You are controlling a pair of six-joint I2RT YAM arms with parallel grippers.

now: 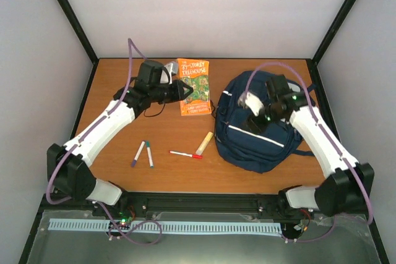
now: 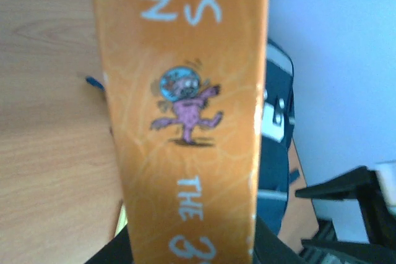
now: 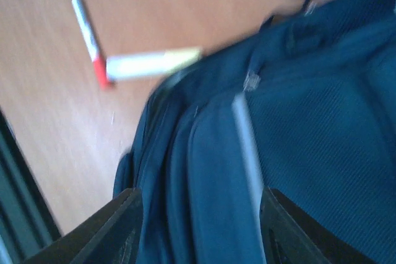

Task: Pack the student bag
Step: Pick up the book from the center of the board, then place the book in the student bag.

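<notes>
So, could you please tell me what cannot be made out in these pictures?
- Left wrist: the book fills the middle of the frame, hiding whether the left claw grips it.
- Top view: the right arm covers the upper part of the student bag, hiding its opening.
- Right wrist: motion blur; the bag's fabric detail is lost.

Bare table (image 1: pixel 218 78) runs between book (image 1: pixel 194 88) and student bag (image 1: pixel 247 146); pens (image 1: pixel 149 154) clutter the nearer middle.

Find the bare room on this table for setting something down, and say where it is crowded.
Bare: the near strip between the pens and the table edge; the far gap between book and backpack. Crowded: mid-table, pens clustered beside the backpack.
</notes>
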